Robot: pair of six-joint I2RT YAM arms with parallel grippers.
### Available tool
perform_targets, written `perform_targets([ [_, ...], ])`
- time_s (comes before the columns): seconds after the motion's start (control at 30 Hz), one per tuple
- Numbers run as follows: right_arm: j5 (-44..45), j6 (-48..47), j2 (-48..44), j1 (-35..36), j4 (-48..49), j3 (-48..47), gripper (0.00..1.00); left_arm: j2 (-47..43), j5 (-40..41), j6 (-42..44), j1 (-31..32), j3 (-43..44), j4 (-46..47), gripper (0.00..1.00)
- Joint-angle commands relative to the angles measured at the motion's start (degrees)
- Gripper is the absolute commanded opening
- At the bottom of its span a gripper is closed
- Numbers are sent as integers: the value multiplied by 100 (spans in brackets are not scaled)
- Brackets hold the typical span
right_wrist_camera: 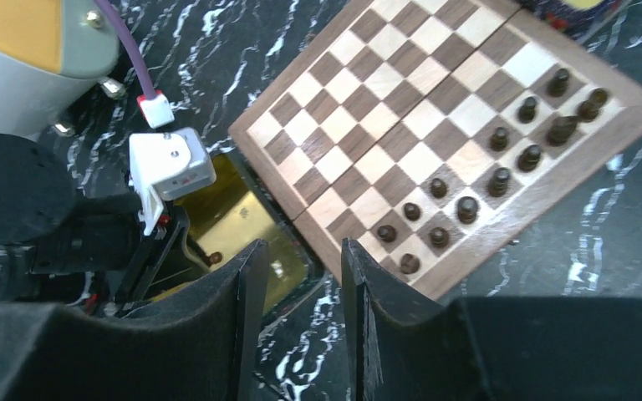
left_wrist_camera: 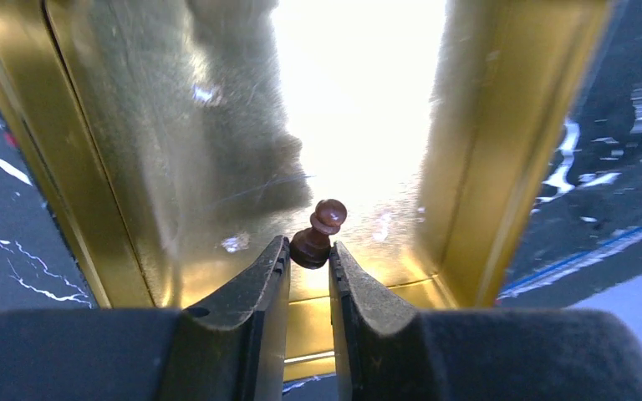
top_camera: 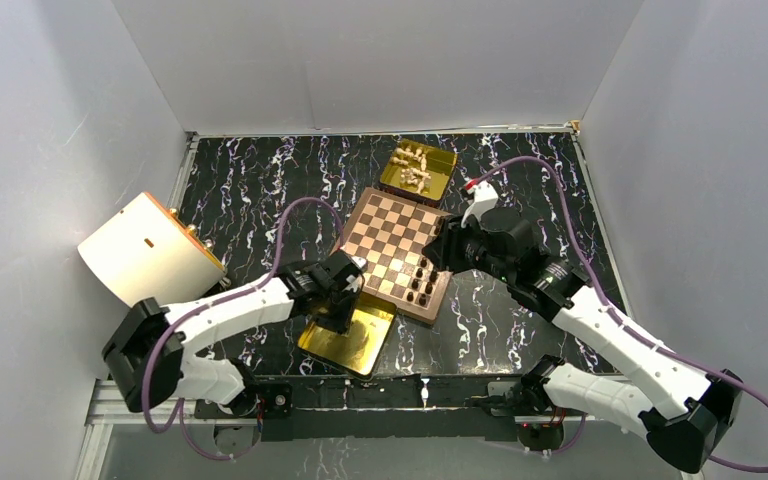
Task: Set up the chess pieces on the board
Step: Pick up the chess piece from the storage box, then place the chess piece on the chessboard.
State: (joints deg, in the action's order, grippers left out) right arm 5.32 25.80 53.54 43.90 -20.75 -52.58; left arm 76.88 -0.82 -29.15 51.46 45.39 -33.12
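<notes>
Down in the gold tray, my left gripper narrowly flanks the base of a tilted dark pawn, now pinched, so next I must carry it to the board.

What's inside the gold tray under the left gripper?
One dark pawn, tilted, its base at the tip of the left gripper. Ahead, the gold tray looks bare; the fingers cover the near strip.

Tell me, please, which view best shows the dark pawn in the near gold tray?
Left wrist: the pawn lies tilted, large and sharp, at the left gripper. Right wrist shows a tiny speck in the tray; top external hides it under the left arm.
</notes>
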Motion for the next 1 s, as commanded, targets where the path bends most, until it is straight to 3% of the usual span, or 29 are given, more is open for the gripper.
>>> perform_targets([
  [0.0,-710,503,93,-17,481,137,46,-649,8,179,31,301,295,9],
  [0.53,-3910,1628,1668,-19,1589,114,45,-1951,-722,1012,31,65,1383,10],
  [0.97,-4428,1781,2161,96,1926,121,43,-2028,-951,1147,31,30,1499,9],
])
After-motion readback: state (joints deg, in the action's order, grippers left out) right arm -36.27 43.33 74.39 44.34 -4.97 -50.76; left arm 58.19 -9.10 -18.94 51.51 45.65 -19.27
